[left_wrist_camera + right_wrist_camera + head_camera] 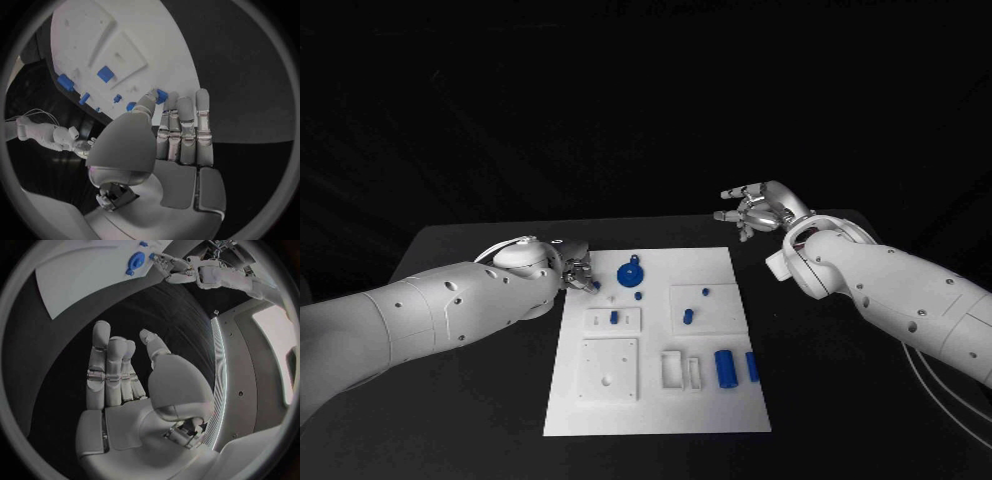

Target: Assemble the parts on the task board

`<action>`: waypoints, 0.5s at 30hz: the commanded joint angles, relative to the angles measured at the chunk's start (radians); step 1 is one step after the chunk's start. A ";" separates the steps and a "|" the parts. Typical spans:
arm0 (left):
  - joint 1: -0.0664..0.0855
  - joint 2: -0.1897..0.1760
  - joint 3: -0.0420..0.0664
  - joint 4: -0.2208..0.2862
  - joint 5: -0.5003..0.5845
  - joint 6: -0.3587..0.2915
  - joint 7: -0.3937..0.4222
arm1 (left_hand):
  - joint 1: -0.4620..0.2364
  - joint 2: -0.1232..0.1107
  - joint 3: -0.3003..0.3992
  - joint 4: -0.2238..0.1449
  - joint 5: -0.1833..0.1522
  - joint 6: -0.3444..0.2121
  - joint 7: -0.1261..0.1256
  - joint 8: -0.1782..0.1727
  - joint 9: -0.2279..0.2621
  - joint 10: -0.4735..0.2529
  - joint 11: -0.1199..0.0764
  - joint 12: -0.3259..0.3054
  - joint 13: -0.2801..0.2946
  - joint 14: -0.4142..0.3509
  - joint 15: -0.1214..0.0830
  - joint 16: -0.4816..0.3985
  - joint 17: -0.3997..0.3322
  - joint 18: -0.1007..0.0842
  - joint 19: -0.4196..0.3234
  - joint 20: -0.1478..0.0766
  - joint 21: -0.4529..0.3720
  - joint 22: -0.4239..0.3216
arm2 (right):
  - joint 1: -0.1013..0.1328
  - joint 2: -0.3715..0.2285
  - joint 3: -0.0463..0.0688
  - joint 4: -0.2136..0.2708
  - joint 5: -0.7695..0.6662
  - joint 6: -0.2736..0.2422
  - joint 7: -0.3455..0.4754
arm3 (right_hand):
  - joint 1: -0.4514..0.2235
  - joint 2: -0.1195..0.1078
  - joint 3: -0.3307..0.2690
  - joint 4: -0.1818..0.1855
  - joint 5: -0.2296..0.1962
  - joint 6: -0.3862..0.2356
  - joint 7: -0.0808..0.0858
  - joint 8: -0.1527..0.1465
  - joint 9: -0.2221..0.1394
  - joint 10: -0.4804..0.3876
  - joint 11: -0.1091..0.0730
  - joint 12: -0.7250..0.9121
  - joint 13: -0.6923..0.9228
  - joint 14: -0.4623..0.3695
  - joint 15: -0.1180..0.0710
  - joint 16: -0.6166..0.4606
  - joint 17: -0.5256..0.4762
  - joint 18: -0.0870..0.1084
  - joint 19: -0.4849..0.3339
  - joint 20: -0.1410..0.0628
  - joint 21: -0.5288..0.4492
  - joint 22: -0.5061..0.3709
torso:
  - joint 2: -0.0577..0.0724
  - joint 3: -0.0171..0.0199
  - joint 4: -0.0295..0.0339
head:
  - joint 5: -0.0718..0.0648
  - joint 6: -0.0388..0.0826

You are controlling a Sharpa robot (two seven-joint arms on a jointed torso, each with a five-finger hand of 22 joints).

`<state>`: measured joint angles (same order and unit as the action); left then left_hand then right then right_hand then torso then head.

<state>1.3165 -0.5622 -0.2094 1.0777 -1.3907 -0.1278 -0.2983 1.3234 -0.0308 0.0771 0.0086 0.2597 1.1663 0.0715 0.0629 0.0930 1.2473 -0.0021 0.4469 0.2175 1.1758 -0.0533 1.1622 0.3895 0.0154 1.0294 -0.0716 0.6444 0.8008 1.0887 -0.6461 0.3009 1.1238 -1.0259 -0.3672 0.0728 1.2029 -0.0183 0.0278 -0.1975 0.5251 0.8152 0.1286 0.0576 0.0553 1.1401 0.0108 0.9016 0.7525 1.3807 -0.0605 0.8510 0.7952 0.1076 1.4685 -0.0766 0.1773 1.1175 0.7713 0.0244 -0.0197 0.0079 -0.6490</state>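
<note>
Nearest the robot, the task board (661,405), a flat, matte white rectangular plate, lies on the black table (473,400) with its long axis running away from the robot. Its near part carries a raised square block (607,370) with shallow recesses at the left and a narrow slotted holder (674,369) beside it. To the right of that holder a blue cylinder (726,367) lies with its long axis pointing away from the robot, and a slimmer blue bar (751,366) lies parallel, just beside it.

Farther along, a small blue peg (615,317) stands in a low white block, and a second peg (688,317) sits on the square pad to the right, with a tiny blue piece (707,292) beyond it. Beyond these, a smooth blue disc (630,273) with a short stem pointing away from the robot rests on the board, a small blue oval (639,295) just before it.

The left hand (574,272), silver and segmented, is at the board's far left edge; in the left wrist view its thumb and a fingertip pinch a small blue part (162,95), the other fingers (187,125) straight and side by side.

Farthest off, the right hand (759,208) hovers above the table past the board's far right corner, fingers close together, holding nothing.
</note>
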 commanded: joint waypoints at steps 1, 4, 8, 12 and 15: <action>-0.009 0.000 -0.005 0.000 0.005 0.008 0.011 | 0.008 -0.002 -0.001 -0.007 0.005 -0.007 0.003 0.000 -0.003 0.004 0.000 -0.004 -0.001 0.007 -0.002 0.005 0.001 0.012 0.000 -0.003 0.007 0.002 | -0.001 0.000 0.001 0.003 -0.001 0.009 0.004 | -0.009 0.000 0.002 0.006 0.003 -0.002 0.001 -0.002 0.000 -0.004 -0.003 0.003 -0.001 -0.005 -0.001 -0.006 0.000 0.004 0.028 -0.002 0.002 -0.001 | 0.000 0.0002 -0.0011 | 0.001 0.000; -0.010 0.001 -0.007 -0.001 0.003 0.000 0.014 | 0.002 -0.007 -0.005 -0.005 0.003 -0.008 0.003 0.001 -0.004 0.006 0.000 -0.004 -0.001 0.007 -0.002 0.005 0.002 0.012 0.001 -0.003 0.007 0.002 | -0.001 0.000 0.001 0.003 -0.001 0.009 0.004 | -0.010 0.000 0.002 0.007 0.006 -0.002 0.000 -0.003 0.000 -0.004 -0.003 0.003 -0.001 -0.005 -0.001 -0.006 0.000 0.004 0.028 -0.002 0.002 -0.001 | 0.000 0.0002 -0.0015 | 0.001 0.000; -0.012 -0.001 -0.011 0.001 0.002 -0.021 0.022 | 0.002 -0.005 -0.003 -0.006 0.010 -0.004 0.001 0.001 -0.005 0.010 -0.002 -0.005 -0.002 0.010 -0.003 0.006 0.002 0.013 0.003 -0.005 0.008 0.003 | -0.001 -0.001 0.001 0.004 -0.001 0.009 0.005 | -0.011 0.000 0.002 0.007 0.008 -0.003 0.001 -0.003 0.000 -0.004 -0.003 0.003 -0.001 -0.005 -0.001 -0.006 0.000 0.004 0.029 -0.003 0.003 -0.001 | 0.000 -0.0004 -0.0016 | 0.001 0.001; -0.013 -0.007 -0.012 0.006 0.002 -0.047 0.035 | -0.001 -0.005 0.003 -0.003 0.039 -0.001 0.000 0.001 -0.008 0.015 -0.003 -0.009 -0.004 0.015 -0.005 0.004 0.002 0.013 0.006 -0.006 0.009 0.004 | -0.002 -0.001 0.001 0.004 -0.001 0.009 0.005 | -0.012 0.000 0.002 0.008 0.011 -0.002 0.001 -0.003 0.000 -0.004 -0.003 0.003 -0.001 -0.005 -0.001 -0.006 0.001 0.004 0.029 -0.003 0.003 -0.001 | 0.001 -0.0003 -0.0019 | 0.000 0.002; -0.014 -0.014 -0.012 0.014 0.003 -0.068 0.044 | -0.005 -0.009 0.005 0.000 0.048 -0.002 0.000 0.001 -0.009 0.017 -0.003 -0.012 -0.005 0.016 -0.005 0.001 0.002 0.012 0.007 -0.007 0.008 0.004 | -0.003 -0.001 0.001 0.005 -0.001 0.009 0.005 | -0.012 0.000 0.002 0.008 0.011 -0.002 0.001 -0.003 0.000 -0.004 -0.003 0.003 -0.001 -0.005 -0.001 -0.006 0.001 0.004 0.029 -0.003 0.003 -0.001 | 0.001 -0.0006 -0.0017 | -0.002 0.003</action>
<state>1.3098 -0.5748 -0.2168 1.0874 -1.3902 -0.1725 -0.2769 1.3233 -0.0317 0.0787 0.0103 0.3049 1.1629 0.0752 0.0646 0.0827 1.2580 -0.0059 0.4391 0.2134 1.1864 -0.0570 1.1619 0.3908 0.0154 1.0330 -0.0752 0.6483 0.8040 1.0868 -0.6467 0.3009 1.1267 -1.0259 -0.3668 0.0729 1.2030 -0.0183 0.0306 -0.1947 0.5326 0.8152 0.1286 0.0576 0.0554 1.1401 0.0108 0.9015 0.7525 1.3807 -0.0605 0.8510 0.7953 0.1076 1.4685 -0.0766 0.1773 1.1176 0.7715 0.0244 -0.0214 0.0074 -0.6462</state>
